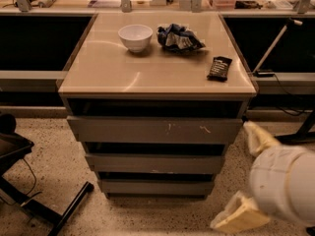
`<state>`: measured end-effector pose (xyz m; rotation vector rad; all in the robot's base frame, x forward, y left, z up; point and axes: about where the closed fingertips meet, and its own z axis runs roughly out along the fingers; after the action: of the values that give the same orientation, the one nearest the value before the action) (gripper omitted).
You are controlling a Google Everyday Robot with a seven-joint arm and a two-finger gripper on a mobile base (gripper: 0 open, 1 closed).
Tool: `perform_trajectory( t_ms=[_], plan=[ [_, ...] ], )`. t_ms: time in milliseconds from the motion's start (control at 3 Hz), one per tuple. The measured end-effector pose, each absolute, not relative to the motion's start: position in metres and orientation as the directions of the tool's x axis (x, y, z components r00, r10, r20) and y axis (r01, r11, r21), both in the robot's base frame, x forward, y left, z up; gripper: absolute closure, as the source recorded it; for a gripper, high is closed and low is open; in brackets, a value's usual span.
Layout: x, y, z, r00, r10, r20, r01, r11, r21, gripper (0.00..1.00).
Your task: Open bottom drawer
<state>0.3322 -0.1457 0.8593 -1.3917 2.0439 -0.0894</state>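
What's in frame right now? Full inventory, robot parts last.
cabinet: 1, tan top with grey fronts, centre
top drawer: 1, grey with white scratches, widest front
middle drawer: 1, grey, below the top one
bottom drawer: 1, plain grey, lowest front, nothing touching it
bowl: 1, white, cabinet top, back left of centre
crumpled bag: 1, blue and white, right of the bowl
packet: 1, black, cabinet top near the right edge
pole: 1, white, leaning right of the cabinet
chair base: 1, black, floor at lower left
gripper: 1, cream fingers spread open, lower right, in front of the cabinet's right side, slightly above cabinet-top height
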Motion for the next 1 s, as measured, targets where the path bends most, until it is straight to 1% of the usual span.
perform_trajectory(
  t_ms=[333, 667, 1000],
  plan=[
    [0.33, -0.135, 0.822, -0.237, -0.85, -0.471, -0.815, 0.438, -0.38, 0.0],
    [0.332, -0.134, 0.818, -0.243, -0.847, -0.473, -0.813, 0.444, -0.377, 0.0],
    [0.336, -0.116, 0.741, -0.263, -0.851, -0.455, -0.859, 0.421, -0.292, 0.0]
  ],
)
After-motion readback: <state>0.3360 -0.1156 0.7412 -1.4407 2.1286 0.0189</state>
